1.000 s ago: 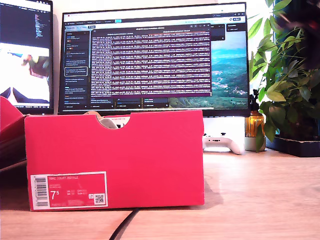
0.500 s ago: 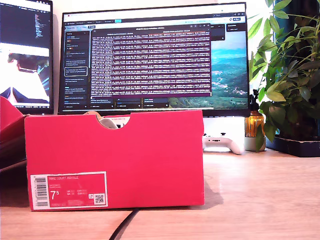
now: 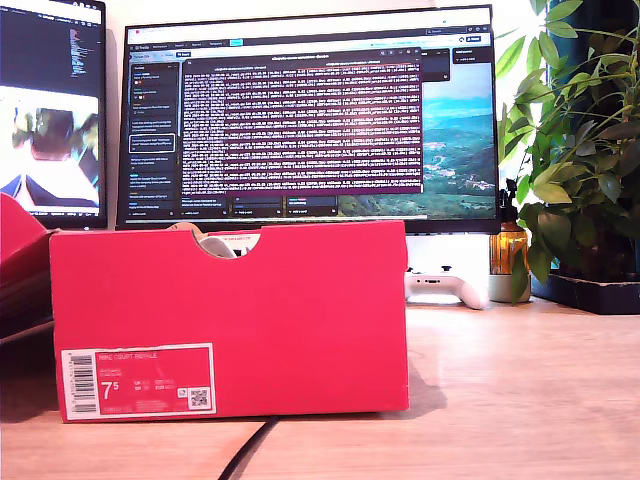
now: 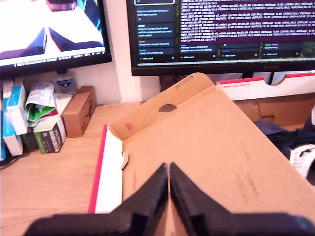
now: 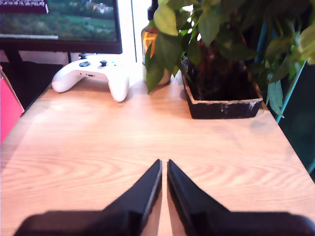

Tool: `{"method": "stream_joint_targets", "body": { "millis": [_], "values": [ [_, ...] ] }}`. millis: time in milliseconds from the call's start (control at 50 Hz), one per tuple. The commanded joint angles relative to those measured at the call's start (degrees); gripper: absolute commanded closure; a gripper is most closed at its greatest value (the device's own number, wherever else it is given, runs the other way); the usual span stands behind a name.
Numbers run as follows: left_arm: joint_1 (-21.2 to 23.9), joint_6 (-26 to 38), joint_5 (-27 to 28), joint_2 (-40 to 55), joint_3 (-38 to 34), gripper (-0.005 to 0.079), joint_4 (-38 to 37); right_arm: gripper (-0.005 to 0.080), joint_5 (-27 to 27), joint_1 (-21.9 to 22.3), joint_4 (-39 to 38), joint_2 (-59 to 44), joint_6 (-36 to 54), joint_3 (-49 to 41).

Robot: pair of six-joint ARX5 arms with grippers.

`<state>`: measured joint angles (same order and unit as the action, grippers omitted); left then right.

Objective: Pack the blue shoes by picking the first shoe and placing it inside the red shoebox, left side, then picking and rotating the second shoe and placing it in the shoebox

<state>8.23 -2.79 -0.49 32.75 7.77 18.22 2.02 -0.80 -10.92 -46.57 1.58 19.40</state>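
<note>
Bare desk (image 5: pixel 123 147) lay open ahead of my second hand (image 5: pixel 164 169). A game controller (image 5: pixel 91 76) and planter (image 5: pixel 224 105) bounded its far edge. A cardboard flap (image 4: pixel 206 142) lay under my first hand (image 4: pixel 169 179).

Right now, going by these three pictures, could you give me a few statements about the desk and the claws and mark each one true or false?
1. The red shoebox has a white label reading 7.5. True.
2. My second claw holds the white game controller. False: it is shut on nothing above bare desk, apart from the controller.
3. My first claw is wide open. False: its fingers are together.
4. A potted plant stands at the exterior view's right. True.
5. Both monitors are switched off. False: the big monitor shows text.
</note>
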Motion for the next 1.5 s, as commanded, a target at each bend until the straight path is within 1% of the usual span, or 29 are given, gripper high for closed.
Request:
{"method": "stream_joint_targets", "body": {
  "millis": [0, 120, 240, 400, 500, 680, 820, 900, 920, 940, 1140, 1320, 1480],
  "values": [
    [-0.1, 0.3, 0.3, -0.1, -1.5, 0.0762, 1.4, 0.0763, -0.1, 0.1, -1.6, 1.6, -0.1, -3.6],
    [-0.2, 1.8, 0.8, -3.1, -3.2, 0.0762, 1.6, 0.0763, -0.2, 0.1, -2.5, 5.2, -0.1, -7.7],
    [-0.4, 1.8, 0.7, -7.3, -5.6, 0.0762, 1.3, 0.0763, -0.2, 0.1, -2.7, 9.7, -0.2, -10.7],
    [-0.7, 2.4, 0.7, -11.8, -6.7, 0.0762, -1.2, 0.0763, -1.8, 0.0, 0.8, 14.7, -0.3, -11.7],
    [-1.0, 2.8, 1.2, -13.1, -7.1, 0.0762, -1.9, 0.0763, -2.9, -0.2, 3.1, 17.2, -0.3, -11.8],
    [-1.2, 2.2, 1.6, -14.6, -9.2, 0.0762, -1.9, 0.0763, -3.1, -1.2, 3.5, 21.9, -0.3, -14.8],
    [-1.2, 1.8, 1.6, -15.0, -9.2, 0.0762, -2.3, 0.0763, -3.1, -1.9, 4.4, 26.5, -0.9, -17.6],
    [-1.2, 1.8, 1.7, -15.2, -9.2, 0.0762, -2.8, 0.0763, -3.1, -2.3, 6.1, 29.1, -0.6, -17.9],
    [-1.2, 1.7, 1.7, -15.3, -9.2, 0.0762, -3.3, 0.0763, -2.9, -2.4, 9.8, 31.4, 0.7, -17.9],
    [-1.2, 1.7, 1.7, -15.3, -9.2, 0.0762, -3.3, 0.0763, -2.9, -2.4, 10.8, 32.1, 1.0, -18.0],
    [-1.2, 1.7, 2.1, -15.3, -9.2, 0.0762, -3.3, 0.0763, -2.9, -2.6, 18.3, 39.0, 1.4, -18.3],
    [-1.2, 1.8, 2.0, -16.3, -9.2, 0.0762, -3.2, 0.0763, -2.9, -2.6, 21.0, 47.1, 1.8, -18.3],
    [-1.2, 1.8, 2.0, -19.5, -9.2, 0.0762, -4.3, 0.0763, -3.4, -2.8, 20.7, 46.5, 2.8, -18.3]
  ]
}}
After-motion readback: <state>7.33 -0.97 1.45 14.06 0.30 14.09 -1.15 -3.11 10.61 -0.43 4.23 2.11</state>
